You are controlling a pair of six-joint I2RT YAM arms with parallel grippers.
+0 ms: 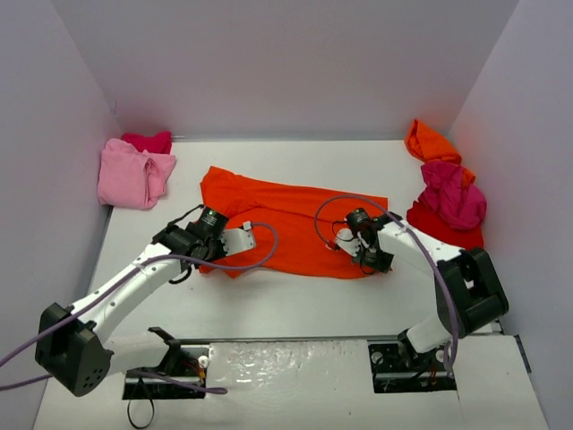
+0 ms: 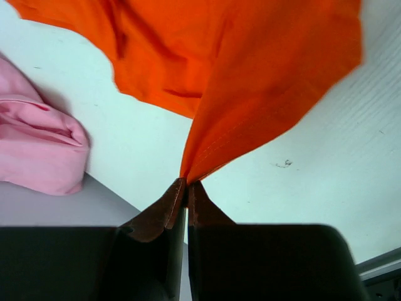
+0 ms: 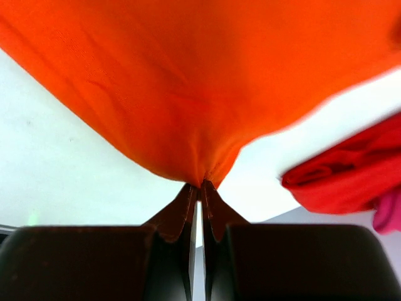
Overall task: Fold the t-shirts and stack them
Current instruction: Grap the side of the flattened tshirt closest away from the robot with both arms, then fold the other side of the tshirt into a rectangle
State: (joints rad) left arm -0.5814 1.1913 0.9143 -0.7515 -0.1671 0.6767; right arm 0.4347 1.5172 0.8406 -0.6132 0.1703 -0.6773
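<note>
1. The left pincer (image 2: 187,183) was closed tight on a near edge of the bright orange-red cloth t-shirt (image 1: 286,215).
2. The right pincer (image 3: 200,185) pinched another near edge.
3. It lay across the white table (image 1: 295,300).

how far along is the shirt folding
Early. The pink t-shirt and deep-pink t-shirt at far left may be done, though only loosely bundled. In hand: the left pincer and right pincer pinch the spread orange-red t-shirt by its near edge. Remaining: the crumpled orange t-shirt, magenta t-shirt and red t-shirt at right.
</note>
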